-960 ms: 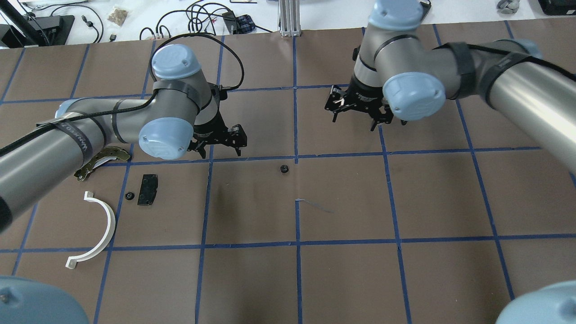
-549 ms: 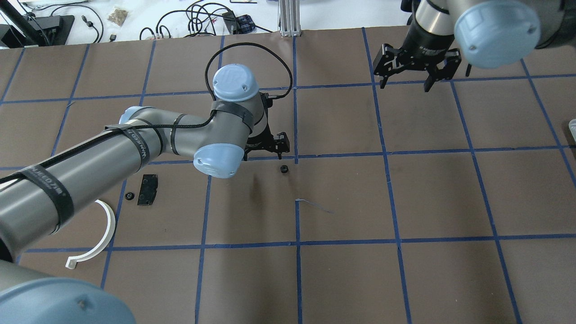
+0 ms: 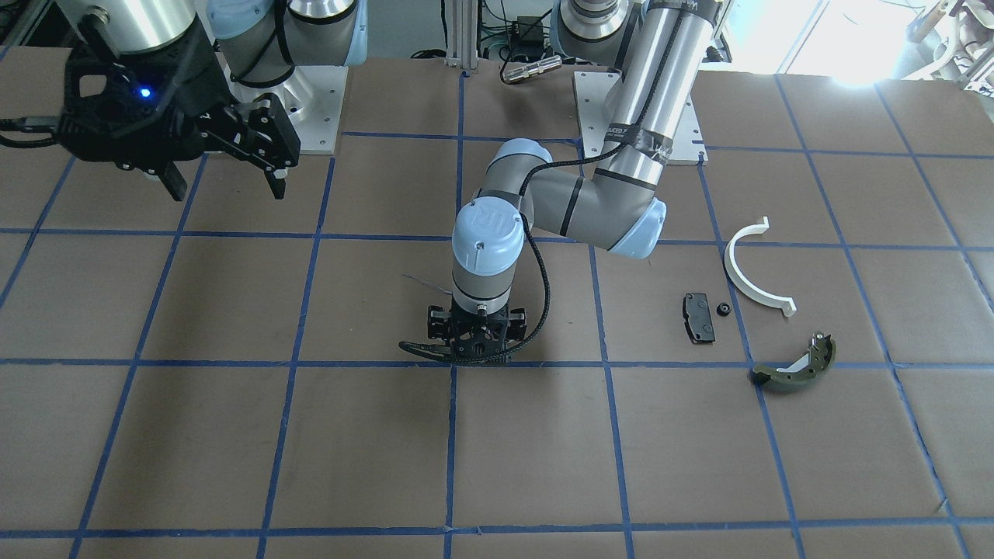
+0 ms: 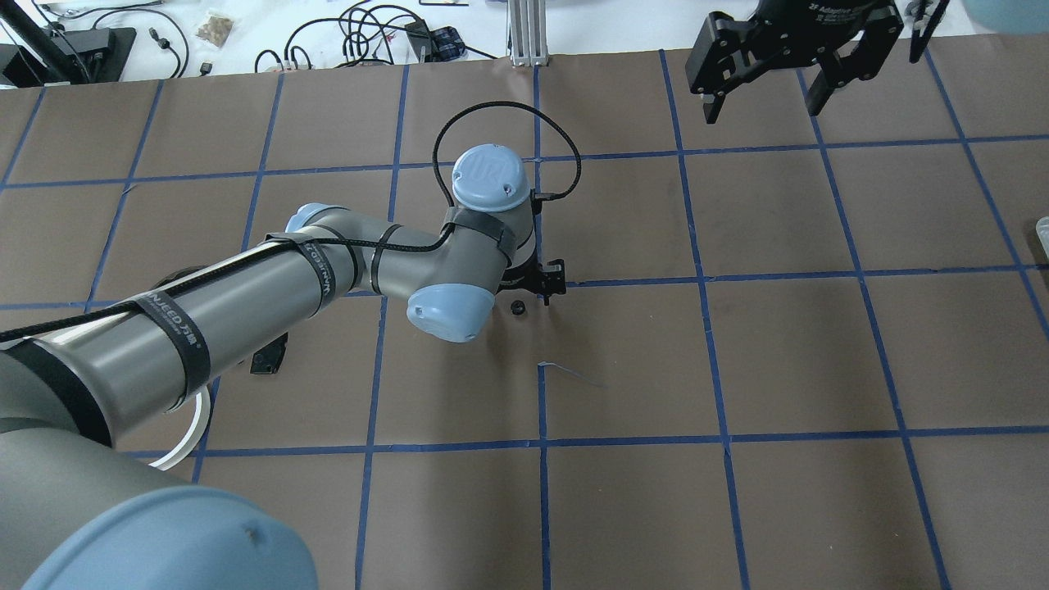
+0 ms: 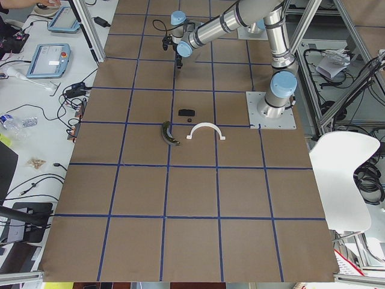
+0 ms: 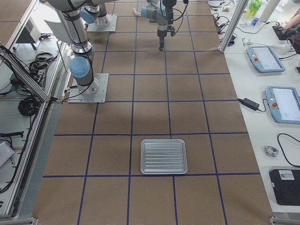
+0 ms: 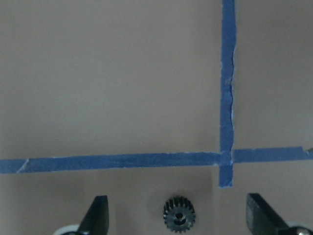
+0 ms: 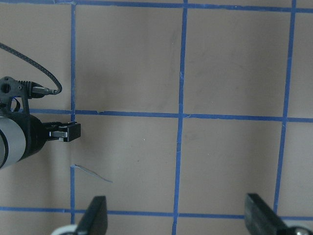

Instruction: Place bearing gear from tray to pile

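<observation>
Black bearing gear (image 7: 178, 214) now sits between the left gripper's (image 7: 177, 208) spread fingers (image 7: 99, 214), which just moved over, ready to grab.

Silver-grey arm tubes (image 4: 229, 303), pale blue joint caps (image 4: 489, 176), black strapped cable (image 4: 504, 103); left hand (image 3: 475, 348), right hand (image 4: 764, 102) black.
</observation>
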`<state>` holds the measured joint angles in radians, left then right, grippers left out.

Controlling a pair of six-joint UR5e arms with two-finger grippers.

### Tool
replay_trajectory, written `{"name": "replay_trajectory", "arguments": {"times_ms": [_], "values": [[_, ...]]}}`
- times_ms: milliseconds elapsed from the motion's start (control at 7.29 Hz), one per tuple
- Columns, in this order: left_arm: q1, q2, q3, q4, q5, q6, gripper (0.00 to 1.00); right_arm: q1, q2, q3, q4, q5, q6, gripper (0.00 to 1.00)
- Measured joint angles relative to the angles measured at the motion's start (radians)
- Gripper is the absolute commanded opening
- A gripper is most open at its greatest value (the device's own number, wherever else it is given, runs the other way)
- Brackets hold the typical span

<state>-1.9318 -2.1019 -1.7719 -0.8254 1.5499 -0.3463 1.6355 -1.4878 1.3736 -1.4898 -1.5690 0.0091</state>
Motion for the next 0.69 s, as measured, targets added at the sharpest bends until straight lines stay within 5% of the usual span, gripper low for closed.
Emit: {"name": "replay_trajectory", "arguments": {"times_ms": [411, 686], "values": [[-0.002, 0.001, 0.005, -0.007, 0.009, -0.001, 0.04, -0.001, 0.007, 0.138, -0.074, -0.036, -0.012, 1.00], [0.007, 0.010, 0.010, -0.010, 0.008, 0.005, 0.00, -0.003, 0.004, 0.165, -0.159, -0.055, -0.009, 1.00]]}}
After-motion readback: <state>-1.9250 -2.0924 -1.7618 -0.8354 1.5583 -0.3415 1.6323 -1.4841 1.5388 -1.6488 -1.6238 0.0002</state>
